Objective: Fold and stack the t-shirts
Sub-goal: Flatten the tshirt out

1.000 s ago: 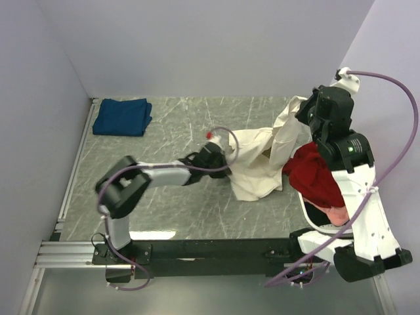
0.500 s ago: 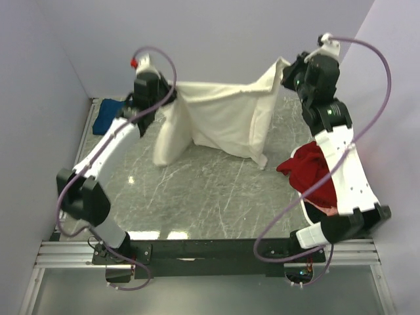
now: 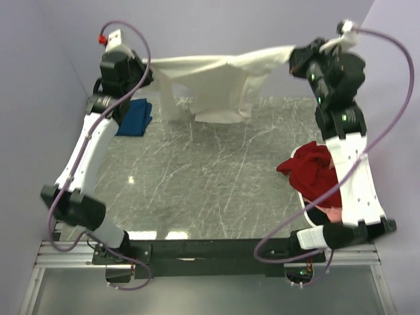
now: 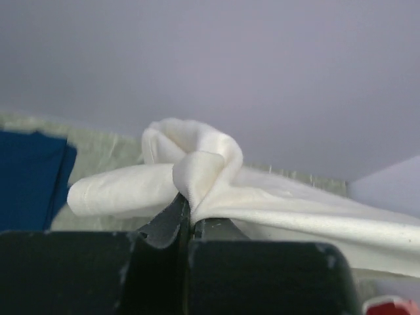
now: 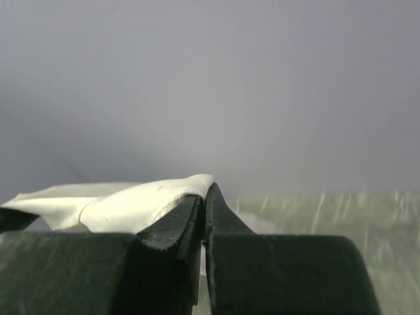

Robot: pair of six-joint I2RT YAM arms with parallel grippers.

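Note:
The cream-white t-shirt (image 3: 216, 79) hangs stretched in the air at the back of the table between both grippers. My left gripper (image 3: 141, 65) is shut on its left end, where the cloth bunches above the jaws (image 4: 197, 167). My right gripper (image 3: 293, 58) is shut on its right end; a hemmed edge (image 5: 141, 203) sits between the jaws. A folded dark blue t-shirt (image 3: 134, 117) lies at the back left, partly behind the left arm, and shows in the left wrist view (image 4: 29, 177). A red t-shirt (image 3: 315, 172) drapes over the basket at the right.
The white basket (image 3: 308, 203) stands at the right edge under the right arm, with a pink piece (image 3: 335, 213) showing inside it. Purple-grey walls close the back and both sides. The marble-patterned tabletop (image 3: 210, 177) spreads between the arms.
Both arms have risen and spread further apart, pulling the cream-white t-shirt from a sagging hang into a taut stretch high at the back. One second ago it hung from my right gripper, its lower part on the table.

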